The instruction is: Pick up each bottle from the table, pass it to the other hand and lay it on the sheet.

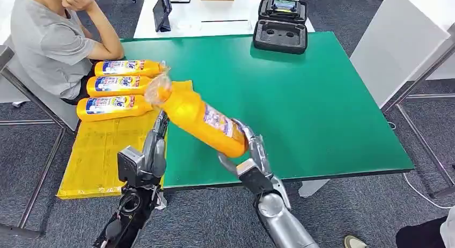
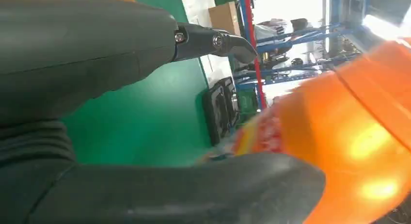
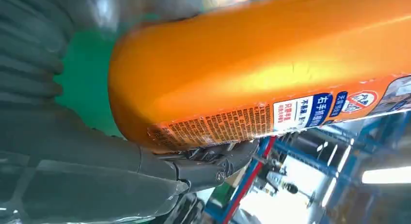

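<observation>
My right hand (image 1: 251, 158) grips the base end of an orange bottle (image 1: 198, 119) and holds it tilted in the air, with its cap end pointing toward the yellow sheet (image 1: 99, 154). The right wrist view shows the bottle (image 3: 252, 73) resting against that hand's fingers (image 3: 208, 166). My left hand (image 1: 155, 145) is just below the bottle's upper half with its fingers stretched out. In the left wrist view the bottle (image 2: 349, 146) lies past the fingers (image 2: 215, 40) and thumb (image 2: 194, 190), and they are not closed on it. Three more orange bottles (image 1: 115, 86) lie side by side on the sheet's far end.
The green table (image 1: 311, 103) carries an open black case (image 1: 280, 25) at its far edge. A person (image 1: 48, 38) sits at the left beside the sheet, with an elbow near the bottles. A white table with a tablet (image 1: 161, 9) stands behind.
</observation>
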